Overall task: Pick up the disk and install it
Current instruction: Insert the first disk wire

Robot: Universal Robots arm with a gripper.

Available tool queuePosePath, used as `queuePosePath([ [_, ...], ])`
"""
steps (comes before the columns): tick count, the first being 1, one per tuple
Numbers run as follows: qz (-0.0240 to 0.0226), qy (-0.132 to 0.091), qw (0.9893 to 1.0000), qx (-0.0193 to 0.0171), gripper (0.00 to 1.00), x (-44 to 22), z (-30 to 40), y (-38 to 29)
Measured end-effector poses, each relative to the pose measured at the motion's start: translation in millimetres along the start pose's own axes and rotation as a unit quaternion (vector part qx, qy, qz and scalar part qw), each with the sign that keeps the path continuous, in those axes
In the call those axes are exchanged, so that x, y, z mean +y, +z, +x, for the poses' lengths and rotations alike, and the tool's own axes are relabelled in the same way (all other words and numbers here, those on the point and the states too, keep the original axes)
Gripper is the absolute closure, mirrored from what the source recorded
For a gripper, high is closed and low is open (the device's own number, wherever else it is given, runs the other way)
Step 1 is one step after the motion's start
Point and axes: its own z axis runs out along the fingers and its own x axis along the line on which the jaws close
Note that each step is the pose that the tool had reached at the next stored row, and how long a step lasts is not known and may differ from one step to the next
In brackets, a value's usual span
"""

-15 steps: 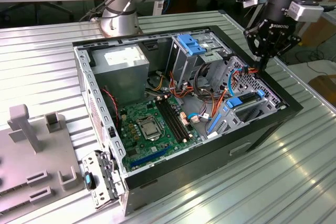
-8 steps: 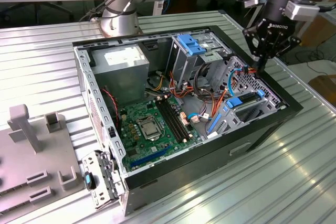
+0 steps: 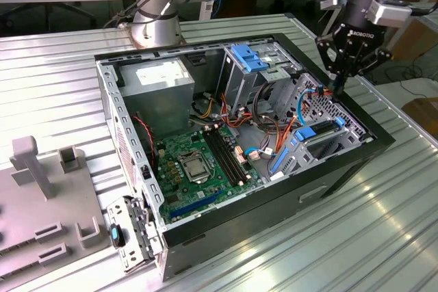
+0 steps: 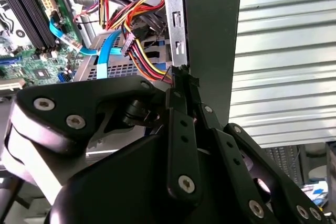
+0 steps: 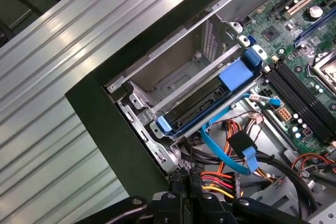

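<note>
Gripper (image 3: 337, 86), closed on a cable, hangs above tangled cables (image 5: 223, 179); disk (image 5: 203, 102) sits in drive cage (image 5: 173, 61) nearby.

open pc case (image 3: 328, 176) w/ mobo (image 3: 198, 162) & psu (image 3: 161, 80) on ribbed table (image 3: 383, 237), grey jig (image 3: 41, 196) near

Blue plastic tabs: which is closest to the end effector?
The one on the disk, in the corner bay by the end effector; the other tab tops the cage farther away.

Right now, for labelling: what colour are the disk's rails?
Bright blue rails, clearest in the first wrist view.
</note>
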Motion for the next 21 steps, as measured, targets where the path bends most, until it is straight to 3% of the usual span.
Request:
queuePosePath([
  [4,-0.0037,0.029,0.9996,-0.0047,0.83,1.2,-1.4,0.1],
  [6,-0.0038,0.03,0.9995,-0.0047,0.83,4.9,-2.7,0.5],
  [9,-0.0039,0.03,0.9995,-0.0048,0.83,9.7,0.6,1.7],
  [13,-0.0057,0.044,0.999,-0.007,0.83,11.4,1.7,2.3],
  [18,-0.012,0.089,0.9959,-0.0135,0.83,11.3,1.7,3.0],
  [19,-0.0142,0.099,0.9949,-0.0144,0.83,10.5,2.7,3.4],
  [21,-0.0164,0.108,0.9939,-0.0148,0.83,9.0,4.2,3.9],
])
